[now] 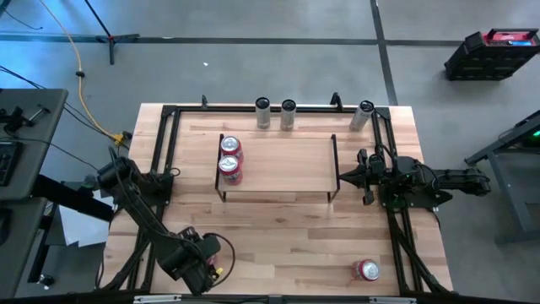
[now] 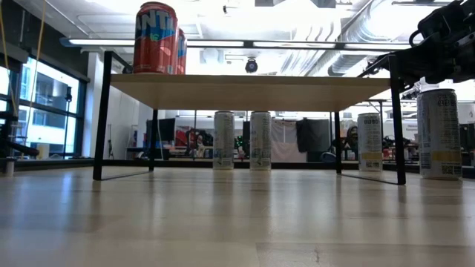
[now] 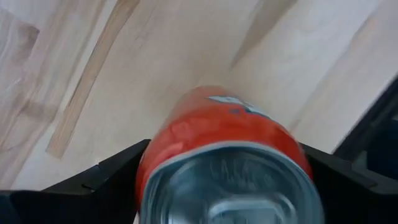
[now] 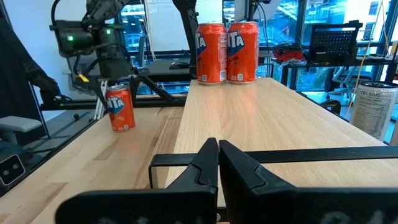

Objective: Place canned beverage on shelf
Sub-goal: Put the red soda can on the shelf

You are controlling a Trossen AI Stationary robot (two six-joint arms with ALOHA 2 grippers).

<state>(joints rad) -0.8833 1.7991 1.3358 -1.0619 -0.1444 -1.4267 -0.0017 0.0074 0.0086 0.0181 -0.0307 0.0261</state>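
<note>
Two orange cans stand on the shelf (its left end). Left gripper, near the table's front-left corner, is closing on a third orange can. Right gripper, fingers together, idles beside the shelf's right rail.

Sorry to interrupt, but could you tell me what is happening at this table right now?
The robot is stocking a small shelf with orange cans. Two cans already stand at one end of it. The left tool sits around a third orange can at the near left of the table, low over the wood. The right tool waits shut beside the shelf's other end. Another orange can stands at the near right, and three tall pale cans line the far edge.
</note>
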